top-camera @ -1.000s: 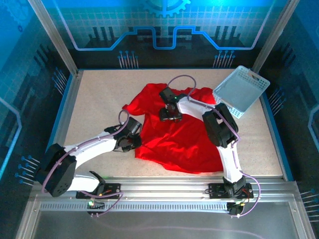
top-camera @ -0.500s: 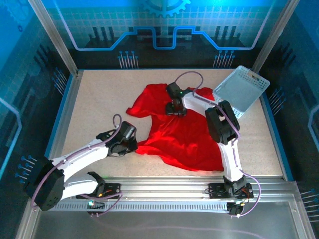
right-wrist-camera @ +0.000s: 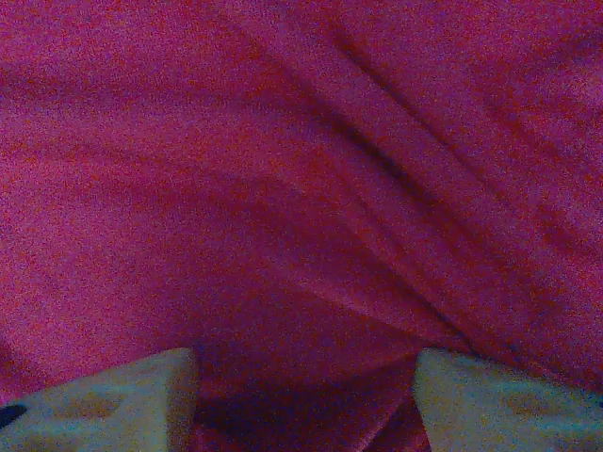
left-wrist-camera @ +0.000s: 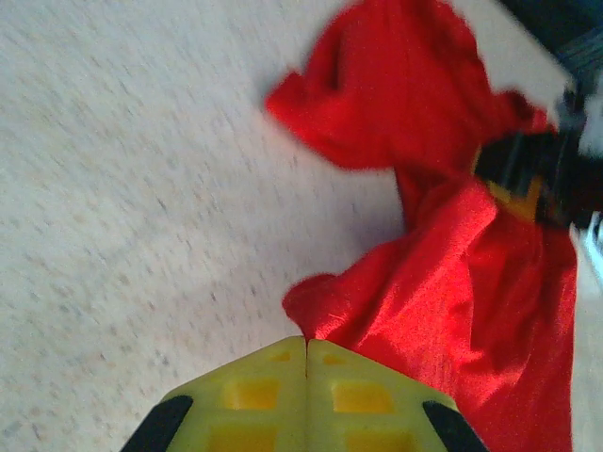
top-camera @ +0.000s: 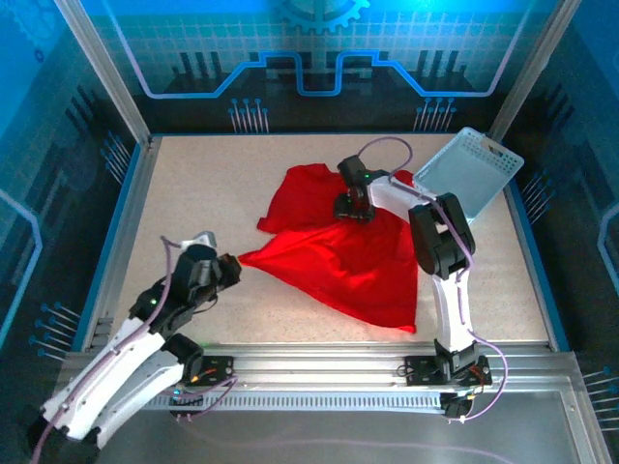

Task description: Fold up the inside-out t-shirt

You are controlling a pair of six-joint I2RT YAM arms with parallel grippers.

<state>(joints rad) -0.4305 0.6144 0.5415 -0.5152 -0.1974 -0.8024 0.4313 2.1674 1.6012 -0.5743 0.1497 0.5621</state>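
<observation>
Here: left gripper [top-camera: 230, 268] pinches a corner of the inside-out t-shirt [top-camera: 338, 261], right gripper [top-camera: 353, 209] is open over it.
The shirt lies crumpled mid-table [top-camera: 193, 184], not folded. Its near-left edge is drawn out to a point that ends at the left fingertips. In the left wrist view the 2 yellow fingers [left-wrist-camera: 254, 395] sit pressed together with red cloth bunched right at their tips, so the jaws are clamped on the shirt. The right gripper is over the far part of the shirt. In the right wrist view its 2 pale fingers [right-wrist-camera: 104, 400] stand well apart with wrinkled red fabric between and beyond them; cannot tell if they touch it. A light blue mesh basket [top-camera: 474, 169] sits tilted at the far-right corner, just beside the shirt's far edge.
</observation>
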